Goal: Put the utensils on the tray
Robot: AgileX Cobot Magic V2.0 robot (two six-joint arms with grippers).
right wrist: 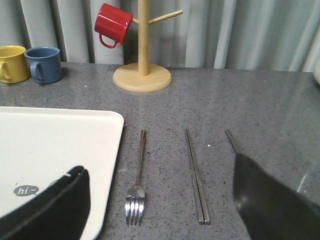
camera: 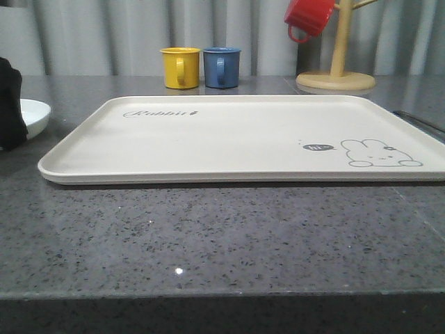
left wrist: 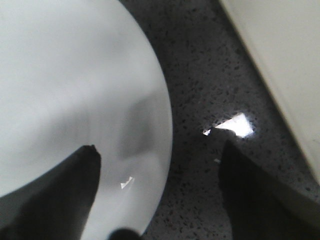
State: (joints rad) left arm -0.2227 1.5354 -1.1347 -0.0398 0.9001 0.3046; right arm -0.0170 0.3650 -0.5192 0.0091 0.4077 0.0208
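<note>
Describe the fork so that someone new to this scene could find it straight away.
Start at the cream tray and go past its right-hand edge onto the grey counter. The fork is the first of the silver pieces lying there, apart from the tray, handle pointing toward the wooden mug tree. Its four tines set it apart from the flat chopsticks beside it.

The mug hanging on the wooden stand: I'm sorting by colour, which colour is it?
Red; the mug shows best in the right wrist view.
</note>
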